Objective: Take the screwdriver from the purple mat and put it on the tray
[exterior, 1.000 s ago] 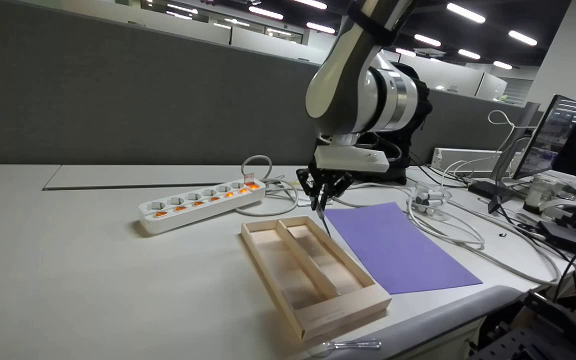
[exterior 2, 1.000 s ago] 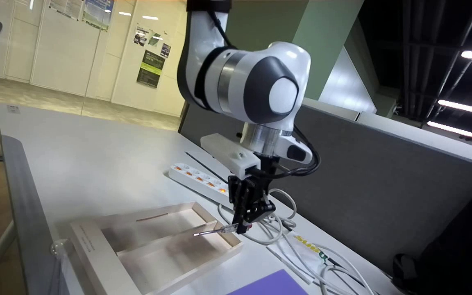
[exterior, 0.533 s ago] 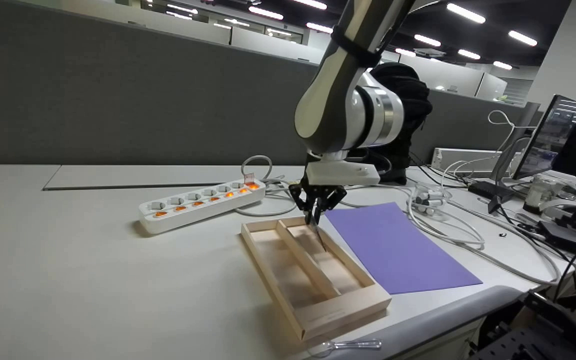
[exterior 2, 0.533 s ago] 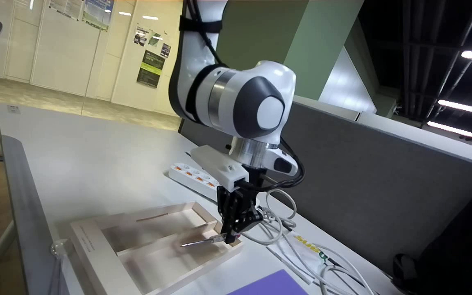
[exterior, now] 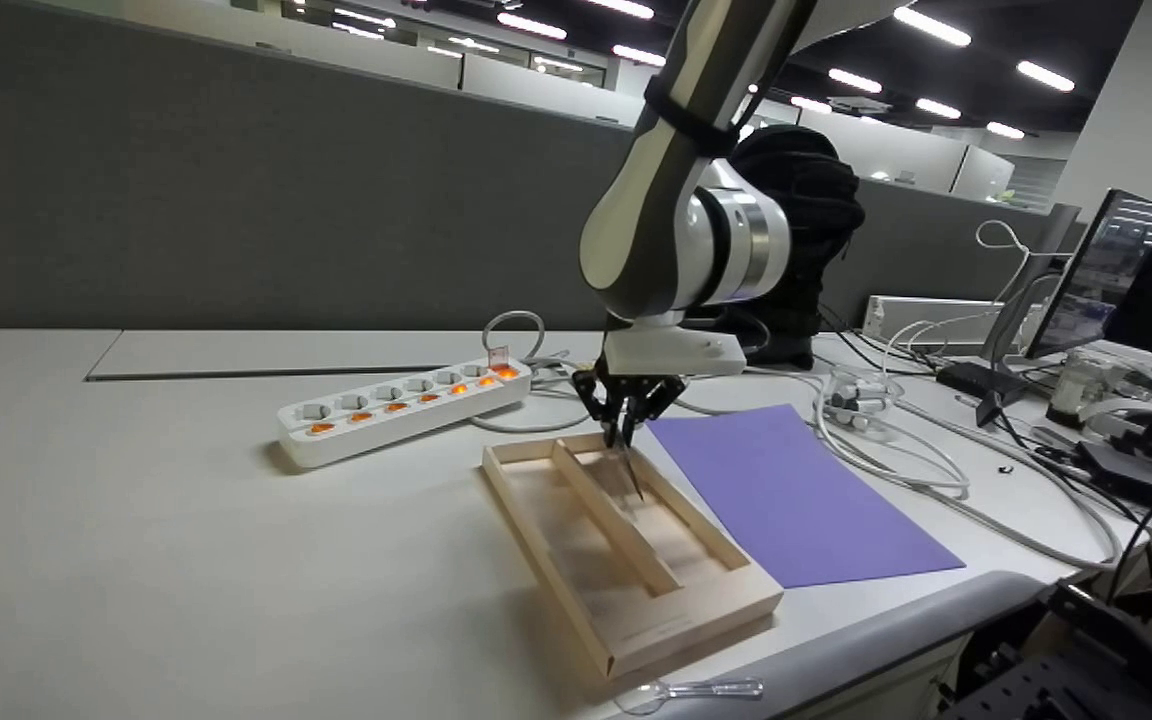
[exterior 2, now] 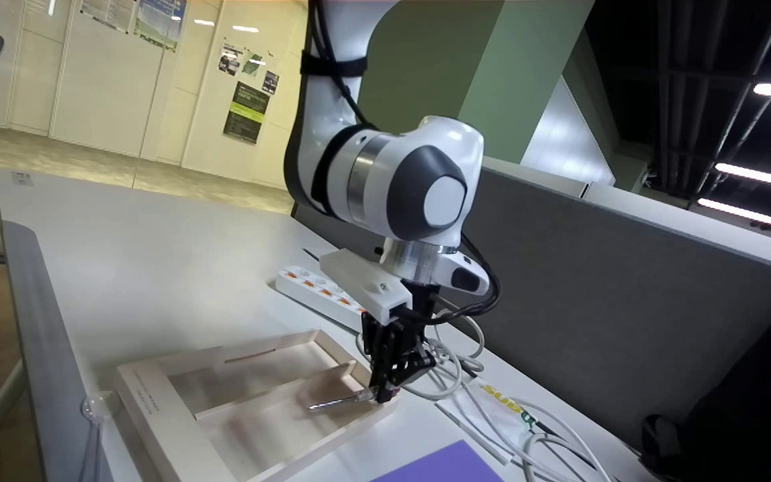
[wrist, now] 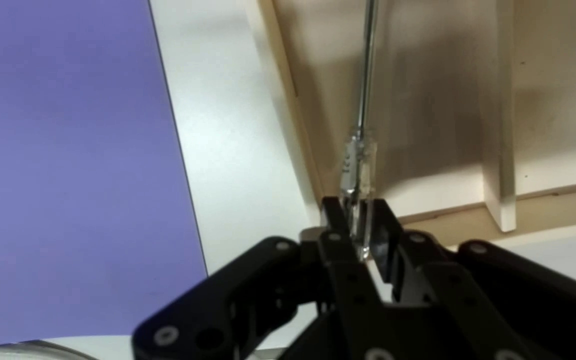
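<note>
My gripper (exterior: 619,438) is shut on the screwdriver (exterior: 633,476) at the end compartment of the wooden tray (exterior: 686,622) on the mat's side. In the wrist view the fingertips (wrist: 333,210) pinch the clear handle of the screwdriver (wrist: 359,155), and its thin metal shaft points away over the tray floor. In an exterior view the gripper (exterior 2: 383,397) is low at the tray's far end, and the screwdriver (exterior 2: 335,404) tilts tip-down inside the compartment. I cannot tell whether the tip touches the floor. The purple mat (exterior: 796,490) lies beside the tray with nothing on it.
A white power strip (exterior: 401,412) lies behind the tray. White cables (exterior: 896,475) run behind and beyond the mat. A clear plastic utensil (exterior: 706,689) lies at the front table edge. A grey partition (exterior: 286,200) and black backpack (exterior: 801,220) stand at the back.
My gripper has lowered and moved slightly sideways, carrying the screwdriver, whose tip is inside the rims. The tray has shifted very slightly.
</note>
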